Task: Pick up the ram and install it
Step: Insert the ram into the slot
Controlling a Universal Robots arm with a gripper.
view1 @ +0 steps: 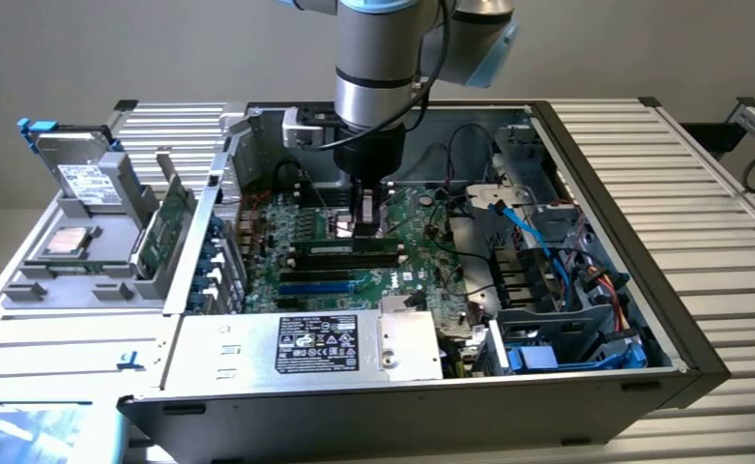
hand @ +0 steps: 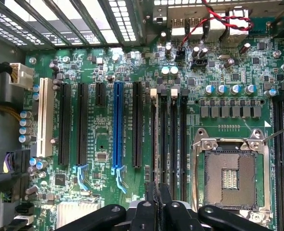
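Plainly the gripper (view1: 369, 224) is pinched nearly shut on the ram (view1: 347, 248), which stands on edge at a memory slot in the middle of the board (view1: 412, 232) and shows edge-on between the fingertips (hand: 166, 199) in the wrist view; whether it is fully seated I cannot tell. I judge the ram light and stiff but fragile: it is a thin board with chips on its faces and contacts along its lower edge. The hold therefore belongs on the top edge near the middle, square to the slot, since a skewed push could twist or crack it. Just beside it lie empty black slots (hand: 173, 139) with white latches (hand: 174, 92), then the open CPU socket (hand: 231, 175) and a row of capacitors (hand: 228, 89). Blue cables (view1: 532, 237) and the case wall (view1: 623, 222) crowd the exterior view's right, with the power supply (view1: 306, 343) near
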